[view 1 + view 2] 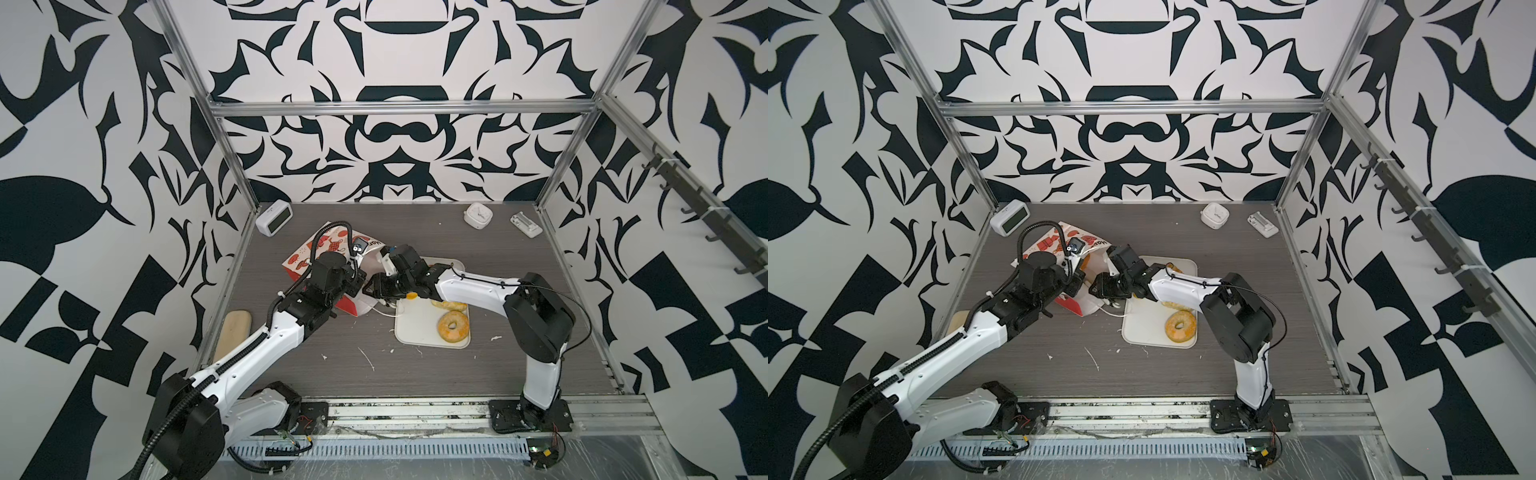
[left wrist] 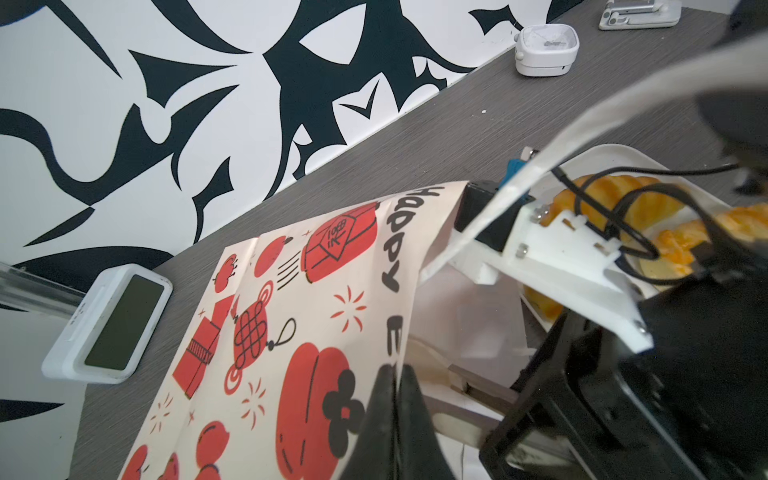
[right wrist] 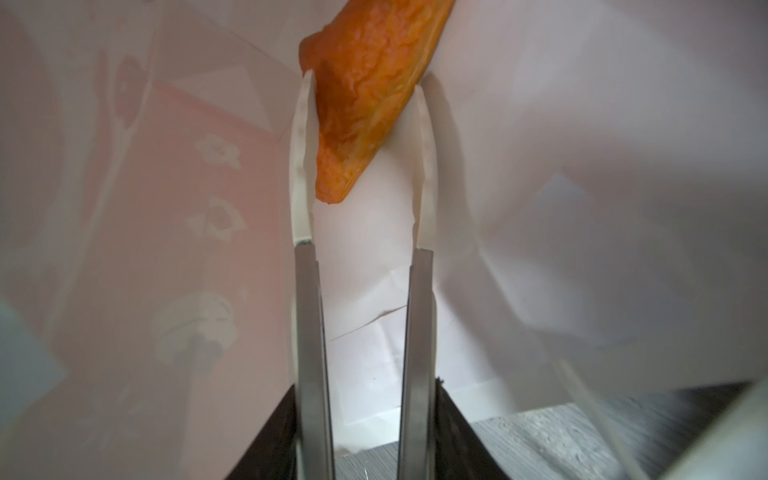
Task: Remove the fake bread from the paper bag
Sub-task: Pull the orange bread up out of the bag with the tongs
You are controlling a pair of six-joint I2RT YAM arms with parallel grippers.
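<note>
**Red-printed bag held at the rim, a pastry between the fingers inside**

The paper bag (image 1: 307,253) lies on its side on the grey table (image 1: 415,374). Its mouth is turned toward the white tray (image 1: 415,328) just beside it.

The left gripper (image 2: 392,374) is clenched on the bag's upper rim, and that rim stands lifted off the table. The right gripper (image 3: 363,124) reaches inside the bag. Its white fingertips (image 3: 300,166) stand apart on either side of an orange-brown pastry (image 3: 370,62) that rests against the bag's white inner wall. Both tips look to touch the pastry, but whether they squeeze it cannot be told.

Outside the bag, a ring doughnut (image 1: 454,327) lies on the tray at the end far from the bag's mouth. A second golden piece (image 1: 451,306) lies nearer the bag, partly hidden under the right arm (image 1: 469,286). The left wrist view shows ridged golden pieces (image 2: 611,199) on the tray, just past the bag's rim.
</note>
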